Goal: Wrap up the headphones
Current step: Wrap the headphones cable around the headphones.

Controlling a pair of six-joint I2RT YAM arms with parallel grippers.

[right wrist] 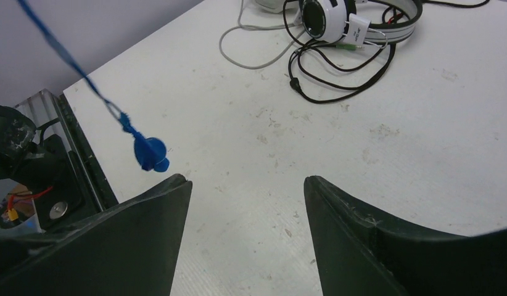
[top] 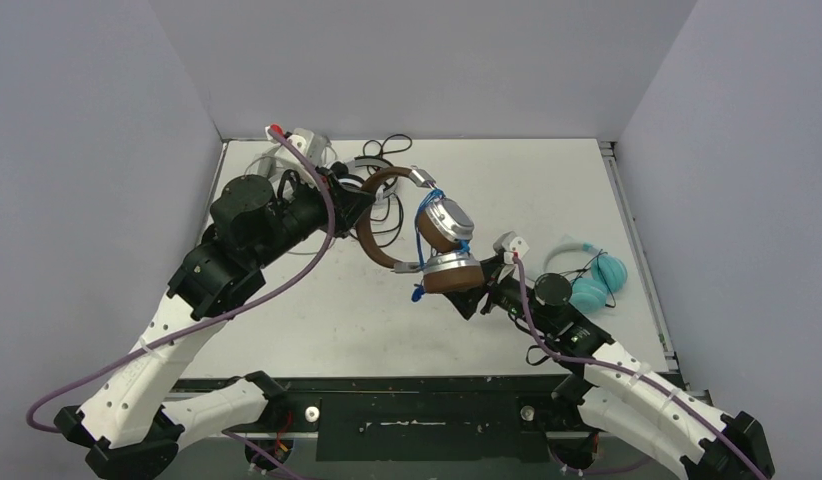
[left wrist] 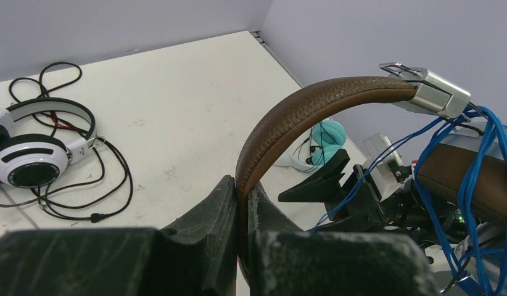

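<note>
Three headsets showed clearly. One brown leather-banded pair of headphones [top: 445, 228] was wound with blue cable. One black-and-white headset [left wrist: 35, 157] with black cable lay at the far left, and one light teal headset [top: 593, 280] lay near the right edge. The left gripper [left wrist: 242, 194] was clamped tight on the brown headband, holding that pair above the middle of the white table [top: 547, 190]. The right gripper [right wrist: 246, 185] stood wide apart, grasping nothing, with the blue plug [right wrist: 150, 154] dangling just beside it.

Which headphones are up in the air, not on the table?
The brown headphones: the left fingers pinch their band. The black-and-white pair and teal pair lie on the table.
</note>
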